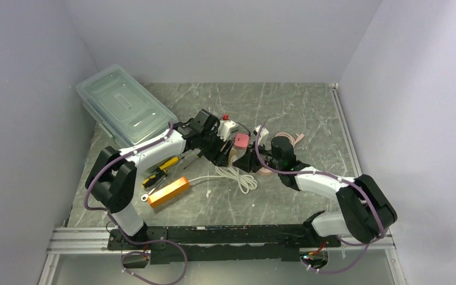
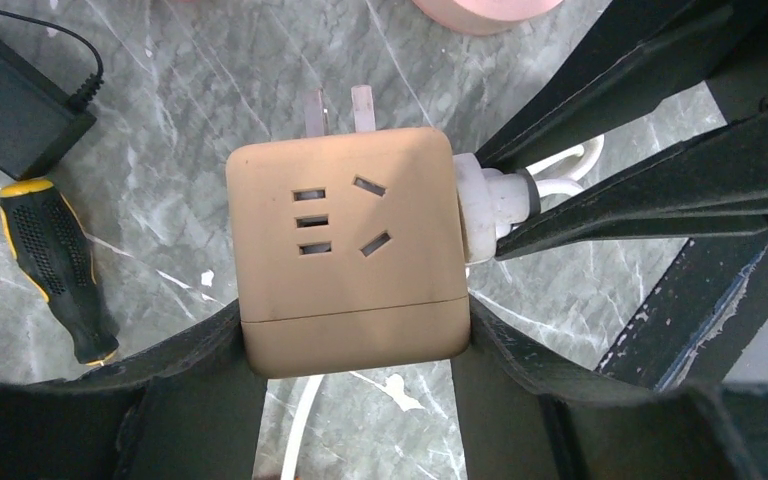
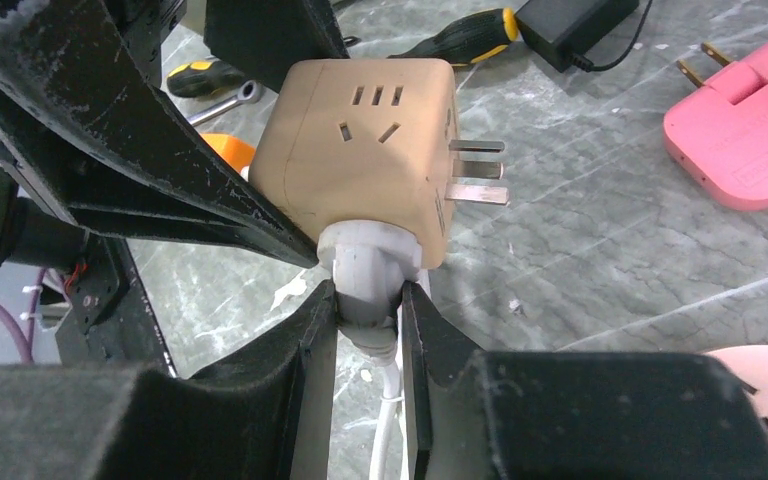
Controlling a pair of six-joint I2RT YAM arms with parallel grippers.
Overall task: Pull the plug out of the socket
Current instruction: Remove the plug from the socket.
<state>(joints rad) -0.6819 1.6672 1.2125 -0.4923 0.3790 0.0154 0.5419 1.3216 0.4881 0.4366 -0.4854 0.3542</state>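
Grasping socket (image 2: 345,250) with left hand (image 2: 355,335); pinching white plug (image 2: 485,205), seated in its right side, with right hand (image 3: 370,308).

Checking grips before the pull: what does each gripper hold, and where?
The left gripper clamps the beige socket cube by two opposite sides; the right gripper pinches the white plug by its body, just outside the cube.
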